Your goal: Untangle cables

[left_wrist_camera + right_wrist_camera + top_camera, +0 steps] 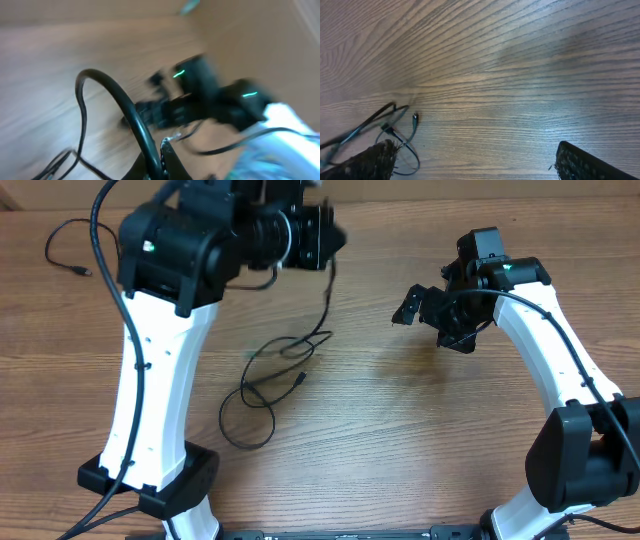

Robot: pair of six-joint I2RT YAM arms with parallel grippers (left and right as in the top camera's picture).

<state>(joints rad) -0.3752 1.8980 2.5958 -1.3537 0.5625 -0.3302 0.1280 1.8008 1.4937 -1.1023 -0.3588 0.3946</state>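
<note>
Your left hand point(328, 242) sits high over the middle of the far edge of the tabletop point(420, 430). It is pressed together on one strand of the cables point(265, 375). The left wrist view is badly blurred, so you cannot make out there how the fingers meet. In the overhead view the strand runs up off the wood to this hand and hangs from it. From the hand the strand drops toward you and joins several loose loops lying flat just left of the tabletop's centre. A small plug tip point(300, 380) lies on the wood inside them. Another thin strand point(62, 242) lies apart in the far left corner, its tip pointing to the right. Your right hand point(410, 305) hovers over the right half of the tabletop, nearer the far edge than the near one. It is well apart from the loops, spread wide and holding nothing. In its wrist view the two fingers point(372, 161) stand at opposite bottom corners with bare wood between them. The nearest loop and the plug tip lie just beside the left finger.
</note>
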